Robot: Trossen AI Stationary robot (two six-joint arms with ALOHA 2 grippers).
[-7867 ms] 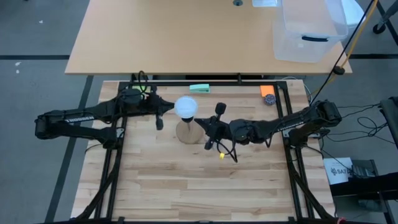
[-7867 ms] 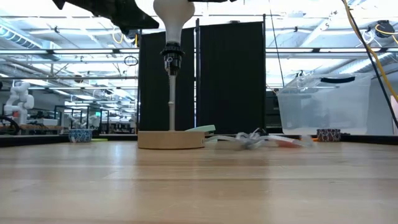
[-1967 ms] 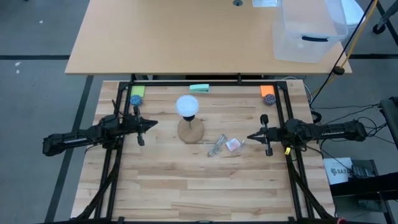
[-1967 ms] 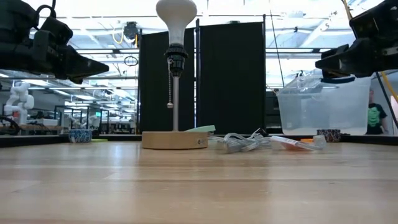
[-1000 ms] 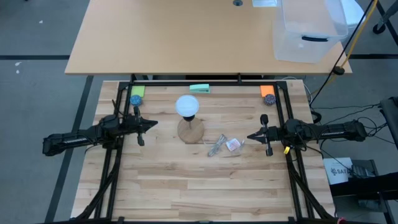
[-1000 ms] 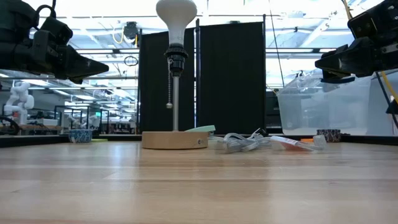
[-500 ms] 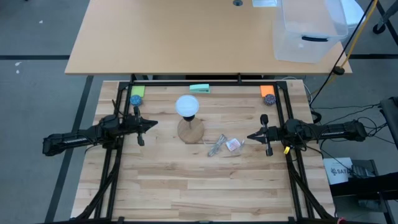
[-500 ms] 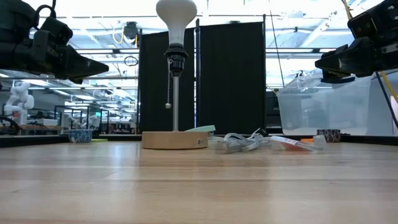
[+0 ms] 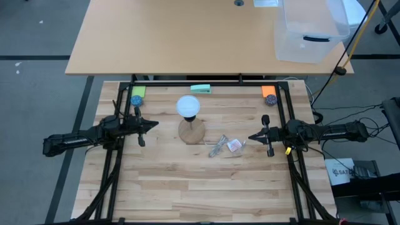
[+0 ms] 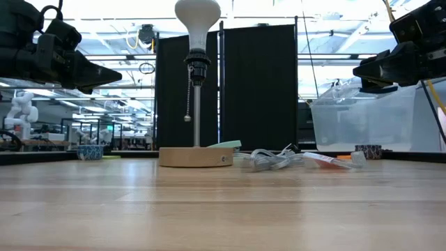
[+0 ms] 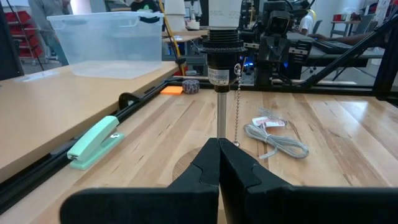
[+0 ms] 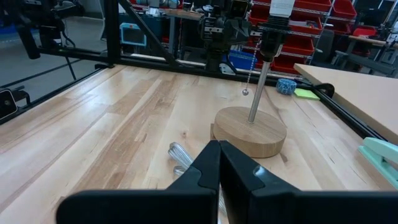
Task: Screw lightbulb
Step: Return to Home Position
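Observation:
The white lightbulb (image 9: pixel 188 106) stands upright with its neck in the black socket (image 10: pixel 196 68) atop the lamp's thin post, over the round wooden base (image 10: pixel 194 156); it also shows in the low view (image 10: pixel 197 17). My left gripper (image 9: pixel 155 123) is shut and empty, left of the lamp, clear of the table. My right gripper (image 9: pixel 250 137) is shut and empty, right of the lamp, clear of the table. Their shut fingertips show in the left wrist view (image 11: pixel 219 144) and the right wrist view (image 12: pixel 219 146).
A small clear bag with a grey cord (image 9: pixel 224 145) lies just right of the base. A mint stapler (image 9: pixel 200 89), a green pad with a tape roll (image 9: pixel 137 99) and an orange pad with a roll (image 9: pixel 269 97) lie along the far edge. A pull chain (image 10: pixel 189 97) hangs from the socket.

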